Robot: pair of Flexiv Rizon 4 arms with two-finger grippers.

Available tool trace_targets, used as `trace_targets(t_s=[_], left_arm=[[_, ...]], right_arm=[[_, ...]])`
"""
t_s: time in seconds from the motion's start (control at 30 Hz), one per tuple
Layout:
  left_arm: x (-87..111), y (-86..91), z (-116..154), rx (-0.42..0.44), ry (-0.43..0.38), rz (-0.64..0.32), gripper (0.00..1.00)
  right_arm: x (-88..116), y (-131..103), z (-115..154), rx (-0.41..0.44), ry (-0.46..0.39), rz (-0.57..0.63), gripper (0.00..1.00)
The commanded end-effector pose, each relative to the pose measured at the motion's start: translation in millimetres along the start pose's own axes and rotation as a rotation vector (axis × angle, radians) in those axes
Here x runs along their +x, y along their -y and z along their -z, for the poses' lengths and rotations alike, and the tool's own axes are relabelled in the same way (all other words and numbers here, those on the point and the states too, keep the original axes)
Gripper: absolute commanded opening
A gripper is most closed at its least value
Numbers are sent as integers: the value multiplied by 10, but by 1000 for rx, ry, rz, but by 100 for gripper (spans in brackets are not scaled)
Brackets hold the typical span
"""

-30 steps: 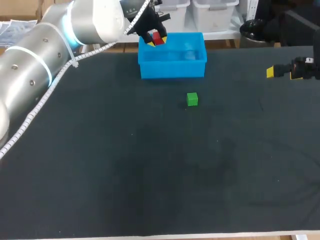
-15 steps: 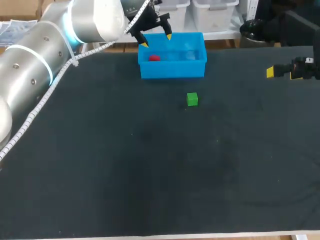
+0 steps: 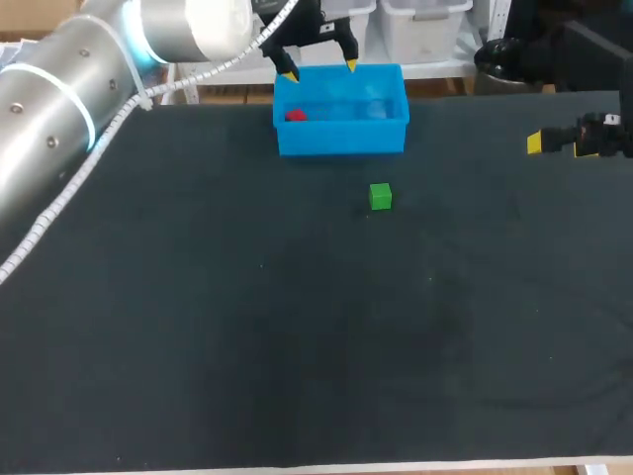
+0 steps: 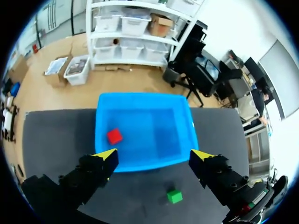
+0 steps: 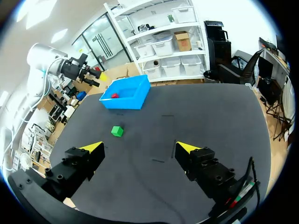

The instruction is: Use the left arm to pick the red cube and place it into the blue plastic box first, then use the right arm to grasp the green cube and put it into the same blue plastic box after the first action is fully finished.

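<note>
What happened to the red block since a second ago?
The left claw let go of the red cube, which dropped into the blue box. The claw then lifted away, open. The green cube and the right claw stayed where they were.

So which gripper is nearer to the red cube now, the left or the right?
Left. The left gripper hangs open just above the blue box, where the red cube lies. The right gripper is open too, far off at the table's right side.
</note>
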State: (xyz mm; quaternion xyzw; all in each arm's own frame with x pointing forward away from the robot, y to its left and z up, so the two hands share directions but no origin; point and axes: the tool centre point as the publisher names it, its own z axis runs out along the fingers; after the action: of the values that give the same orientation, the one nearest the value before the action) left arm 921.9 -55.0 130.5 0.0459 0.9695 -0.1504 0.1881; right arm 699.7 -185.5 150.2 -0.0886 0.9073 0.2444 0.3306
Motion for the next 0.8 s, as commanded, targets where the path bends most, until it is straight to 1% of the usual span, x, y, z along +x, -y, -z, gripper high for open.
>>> trace_targets(t_s=[0.03,0.77,0.8], left_arm=[[437,-66,244,-25,34,-33,100],[437,-66,244,-25,34,-33,100],[447,-48,232,-18,45,-39,100]], right_arm=[[0,0,-1,1,0,0,100],[0,0,-1,1,0,0,100],[0,0,-1,1,0,0,100]])
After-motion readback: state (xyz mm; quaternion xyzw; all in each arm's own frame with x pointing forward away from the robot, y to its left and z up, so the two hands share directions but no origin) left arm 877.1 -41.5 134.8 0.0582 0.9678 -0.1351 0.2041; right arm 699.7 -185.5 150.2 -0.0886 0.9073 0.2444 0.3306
